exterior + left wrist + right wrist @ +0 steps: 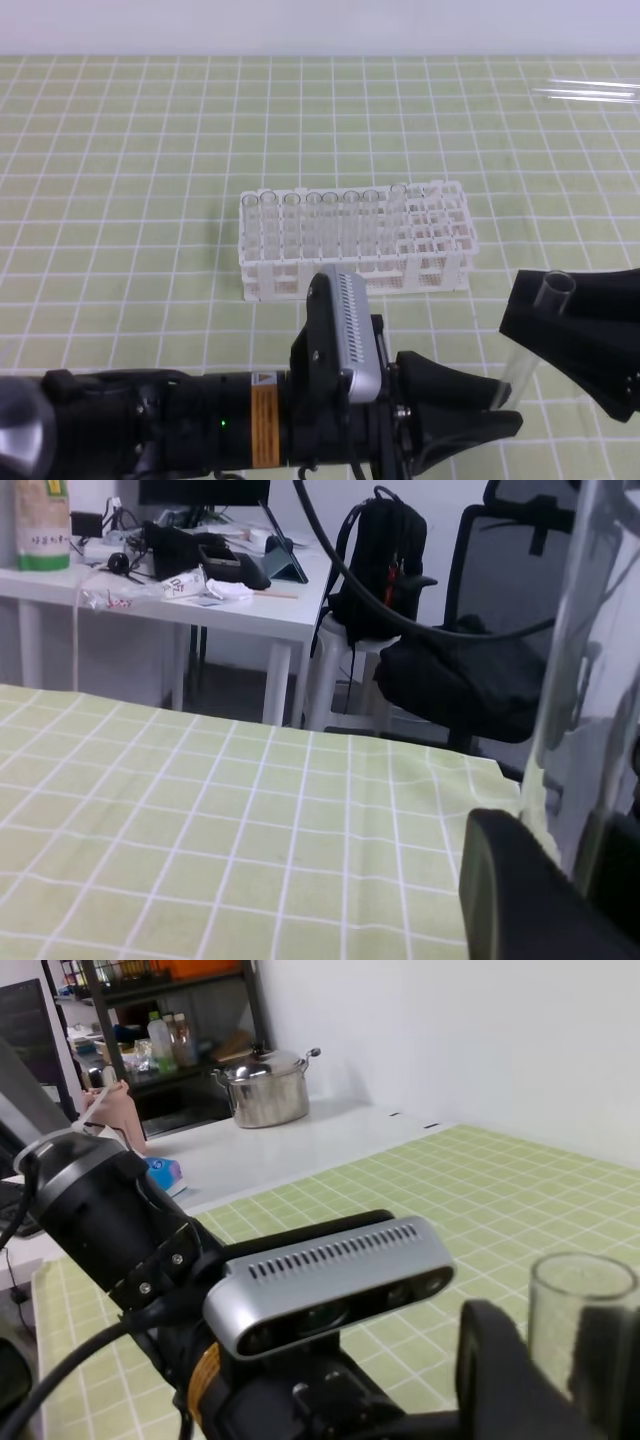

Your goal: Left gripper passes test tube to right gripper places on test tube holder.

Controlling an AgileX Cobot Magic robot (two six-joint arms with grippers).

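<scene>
A clear test tube (522,352) hangs slanted above the table's front right. My left gripper (510,407), on the arm with the silver-grey casing and orange label, reaches in from the left and is shut on the tube's lower end. In the left wrist view the test tube (575,680) rises beside a black finger (520,890). My right gripper (530,312), a black wedge, has its fingers around the tube's upper part; I cannot tell whether they press on it. The open-rimmed test tube (585,1330) stands beside a finger (500,1370). The white test tube holder (440,262) stands mid-table.
Several clear tubes (300,222) stand in the holder's left rows; its right holes are open. More clear tubes (590,92) lie at the far right on the green checked cloth (120,200). The left arm's silver camera housing (330,1290) fills the right wrist view's middle.
</scene>
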